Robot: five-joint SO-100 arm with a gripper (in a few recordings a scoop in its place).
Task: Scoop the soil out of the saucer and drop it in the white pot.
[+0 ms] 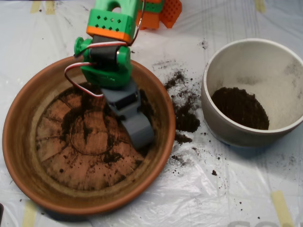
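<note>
The terracotta saucer (28, 142) fills the left of the overhead view. Thin smears and small clumps of dark soil (87, 127) lie on its ridged base. My grey scoop (138, 130) reaches down inside the saucer at its right side, close to the inner wall, with its tip low over the base. The green and orange arm (110, 47) comes in from the top. The white pot (222, 127) stands to the right, with a dark heap of soil (240, 107) lying in its bottom.
Spilled soil (184, 109) is scattered on the white plastic sheet between saucer and pot. Orange printed parts (161, 12) sit at the top edge. Strips of tape (281, 205) hold the sheet down.
</note>
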